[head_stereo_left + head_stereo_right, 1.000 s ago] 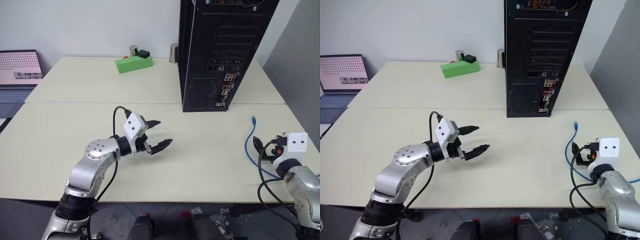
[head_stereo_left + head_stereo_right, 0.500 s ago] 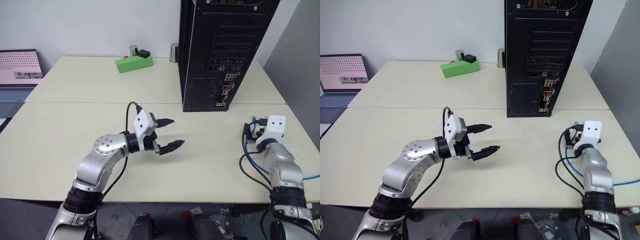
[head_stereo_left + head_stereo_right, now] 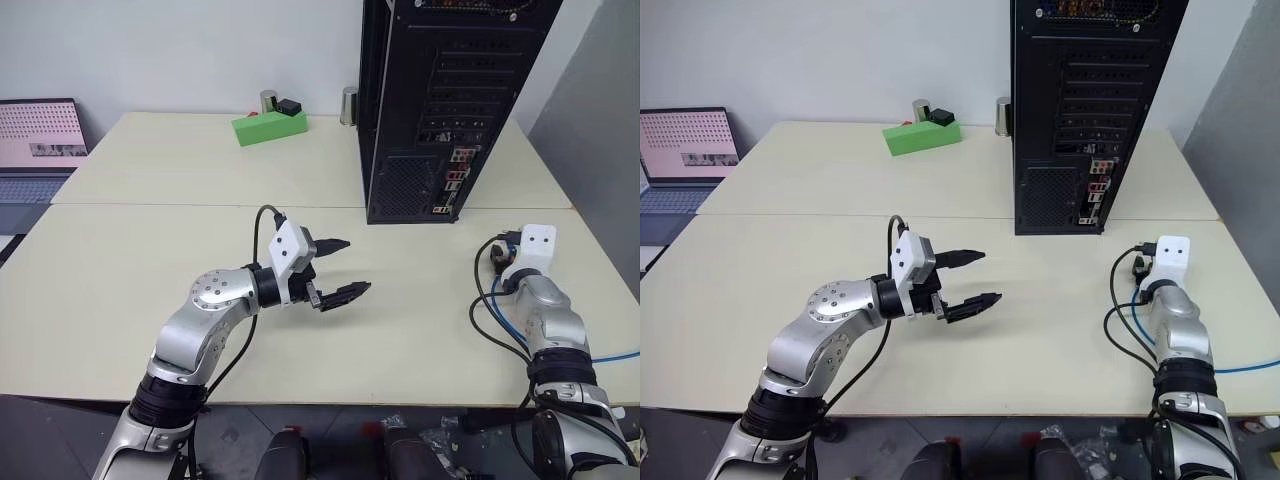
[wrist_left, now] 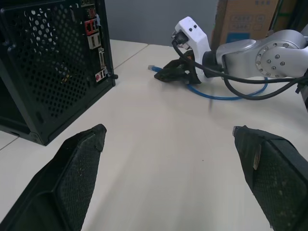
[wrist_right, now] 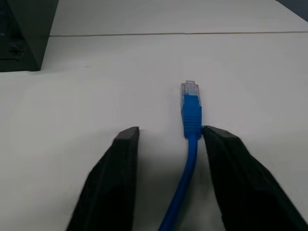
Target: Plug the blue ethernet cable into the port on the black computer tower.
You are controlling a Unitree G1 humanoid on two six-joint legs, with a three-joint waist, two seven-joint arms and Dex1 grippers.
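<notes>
The blue ethernet cable point(image 5: 191, 115) lies on the table at the right, its clear plug point(image 5: 189, 89) pointing toward the black computer tower point(image 3: 440, 100). The cable loops back off the table's right edge point(image 3: 1250, 368). My right gripper point(image 5: 168, 132) rests low over the cable's end, jaws apart. The cord runs between the fingers, against one finger point(image 5: 226, 159), with a gap to the other. My left gripper point(image 3: 340, 268) hovers open over the table's middle, holding nothing. The tower's rear ports point(image 3: 455, 170) face me.
A green box point(image 3: 267, 127) and two metal cups point(image 3: 347, 105) stand at the back of the table. A laptop point(image 3: 38, 135) sits at the far left. Black arm cables point(image 3: 485, 300) loop beside my right wrist. Behind my right arm stands a cardboard box point(image 4: 245, 21).
My right arm has reached forward along the table to the cable's plug end. My left gripper shifted slightly right at first and then stayed still, open.
</notes>
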